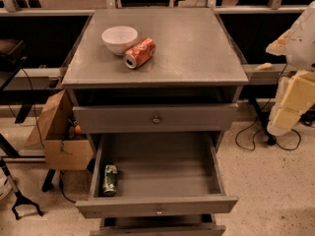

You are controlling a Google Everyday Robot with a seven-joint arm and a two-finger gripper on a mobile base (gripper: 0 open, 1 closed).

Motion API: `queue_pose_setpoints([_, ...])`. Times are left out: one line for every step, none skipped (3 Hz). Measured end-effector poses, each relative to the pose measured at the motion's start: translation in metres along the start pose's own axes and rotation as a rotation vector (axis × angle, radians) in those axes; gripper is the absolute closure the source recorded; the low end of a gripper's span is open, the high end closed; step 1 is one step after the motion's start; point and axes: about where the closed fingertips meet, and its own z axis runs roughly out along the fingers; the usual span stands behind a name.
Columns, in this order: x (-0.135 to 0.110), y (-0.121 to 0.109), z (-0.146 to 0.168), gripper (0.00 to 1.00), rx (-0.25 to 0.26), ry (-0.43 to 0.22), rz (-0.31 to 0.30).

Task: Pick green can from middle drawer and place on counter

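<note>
Two cans show in the single camera view. One green can [110, 179] lies on its side in the front left corner of the open middle drawer [162, 166], close against the left wall. Its label has pale marks that cannot be read. One orange-red soda can [139, 52] lies on its side on the bench [197, 48], touching or just beside one white bowl [119, 39]. White lettering on it is not legible.

Three drawers can be counted. The top drawer [197, 118] is partly open, the middle one is pulled out, and the bottom drawer [157, 229] shows only as a strip below. Two round knobs are visible, one on each of the upper two fronts. One cardboard box [61, 146] sits on the floor to the left.

At the right edge, the pale gripper [291, 104] hangs beside the cabinet, higher than the bench top and well apart from the green can. It is released.
</note>
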Motion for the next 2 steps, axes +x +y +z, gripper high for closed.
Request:
queue_pose_setpoints([0.000, 0.000, 0.000, 0.00, 0.000, 0.000, 0.000])
queue_pose_setpoints([-0.008, -0.006, 0.019, 0.00, -0.003, -0.042, 0.037])
